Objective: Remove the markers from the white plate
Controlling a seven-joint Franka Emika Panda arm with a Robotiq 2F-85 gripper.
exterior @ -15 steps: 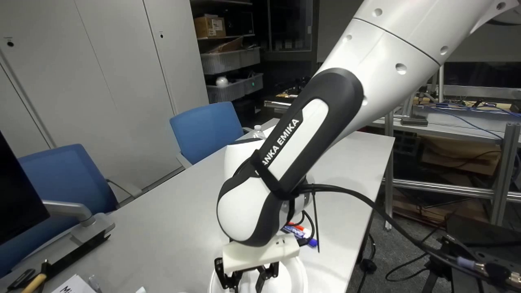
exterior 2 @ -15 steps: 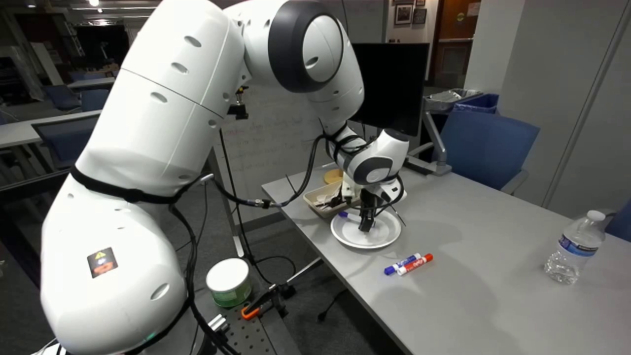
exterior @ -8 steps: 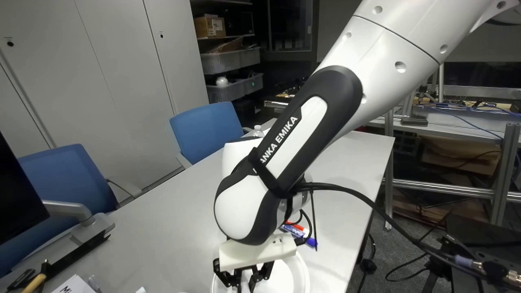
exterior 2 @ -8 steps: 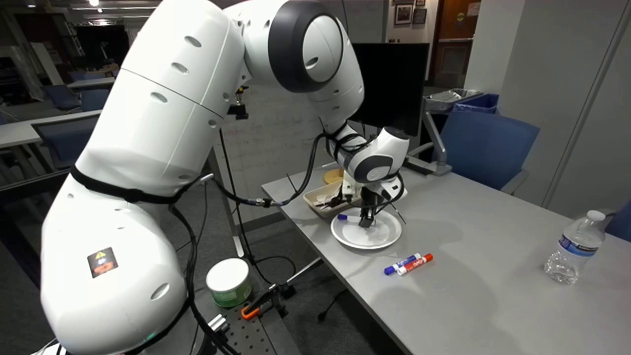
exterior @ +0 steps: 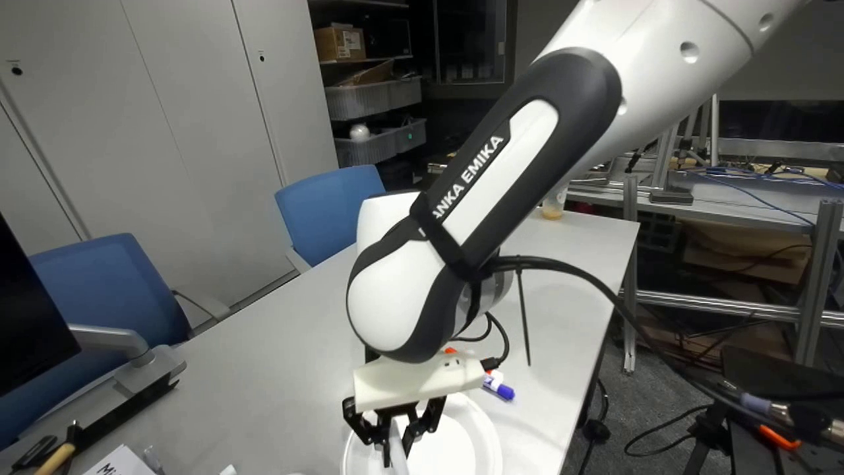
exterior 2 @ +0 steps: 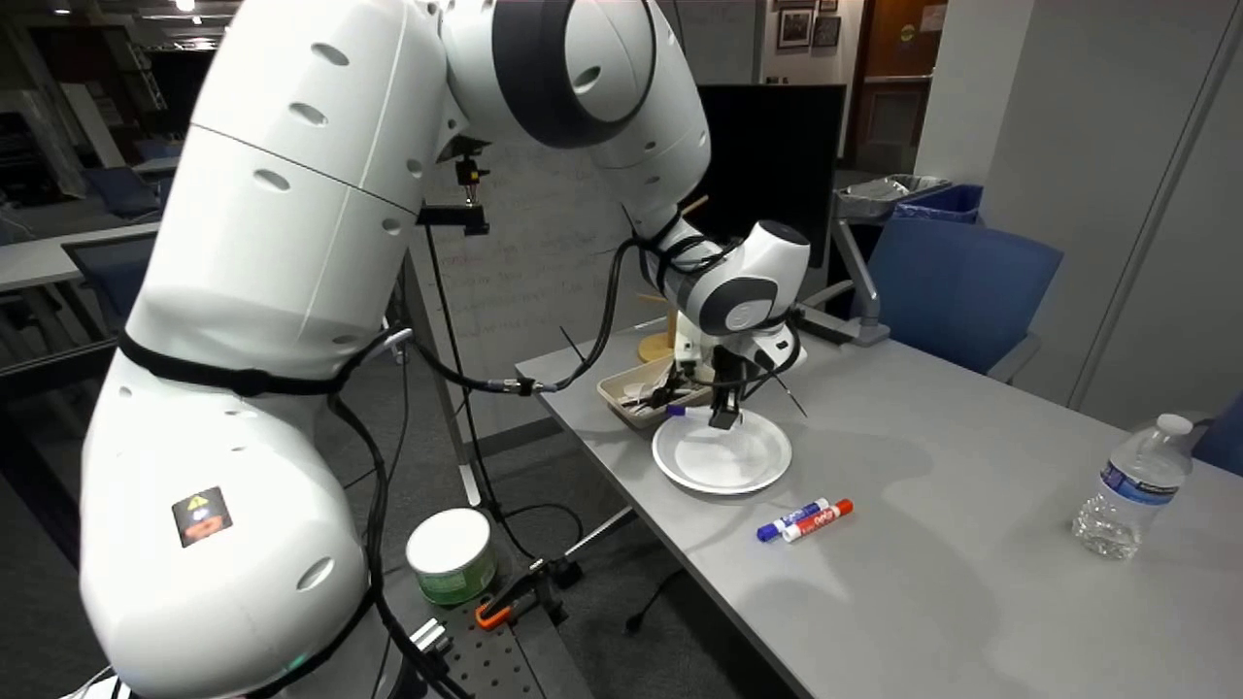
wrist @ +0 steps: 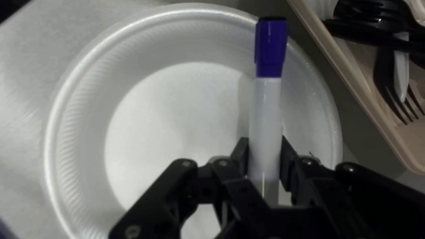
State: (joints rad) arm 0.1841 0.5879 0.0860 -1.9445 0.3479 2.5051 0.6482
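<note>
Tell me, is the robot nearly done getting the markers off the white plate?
Nearly, it looks like. Done: a blue marker and a red marker lie on the table, off the white plate. In hand: the gripper grips a purple-capped marker, held above the plate. Left: that one probably needs carrying clear of the plate and setting down. No other marker shows on the part of the plate in view.

Grey table [exterior: 277, 369], blue chairs [exterior: 336, 211], pale cabinets [exterior: 171, 119], dark carpet [exterior 2: 670, 660], whiteboard [exterior 2: 544, 233], brown door [exterior 2: 889, 107], ceiling lights [exterior 2: 184, 6]
</note>
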